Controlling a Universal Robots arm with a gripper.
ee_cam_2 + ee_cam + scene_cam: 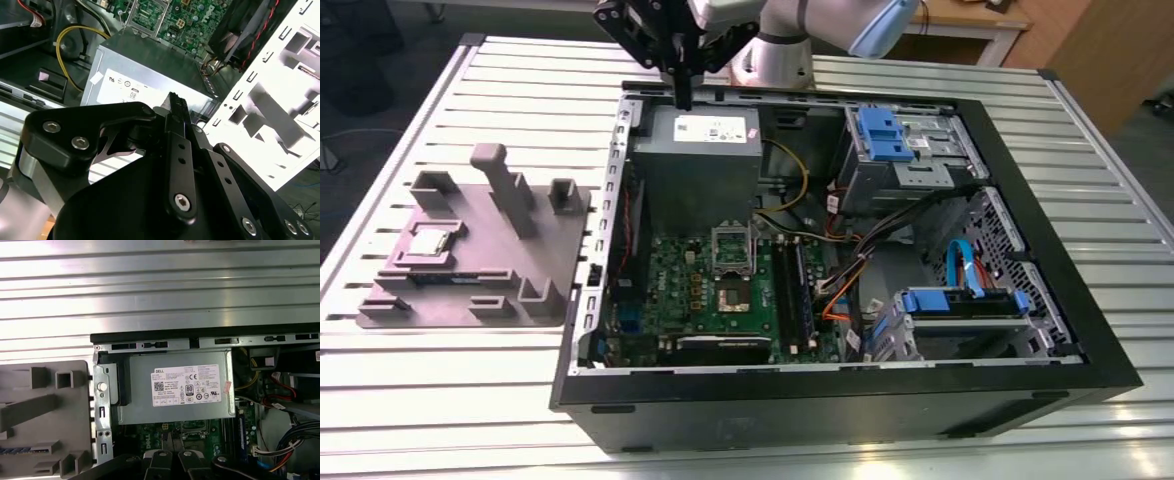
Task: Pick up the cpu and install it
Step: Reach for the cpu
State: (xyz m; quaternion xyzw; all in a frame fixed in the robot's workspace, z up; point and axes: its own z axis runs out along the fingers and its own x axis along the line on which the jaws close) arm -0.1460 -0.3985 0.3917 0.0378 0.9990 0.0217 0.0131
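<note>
- Gripper (176, 102) fingers, closest to the second wrist view, look pressed together with nothing between them.
- It hangs above the grey power supply box (698, 150) at the far end of the open computer case (854, 395), touching nothing as far as I can tell.
- On the exterior view's left, a grey holder tray (520, 270) lies on the slatted table (454, 400) just beside the case.
- Sitting flat in a square pocket of that tray is the cpu (430, 243), silver top up, well apart from the gripper.
- Inside the case, the socket (734, 290) on the green motherboard (670, 290) looks empty, and its metal cover seems lifted, though that is hard to make out.
- My reading: the work is at its start. The chip has not been picked up, so both the pick and the fitting into the socket are left to do.
</note>
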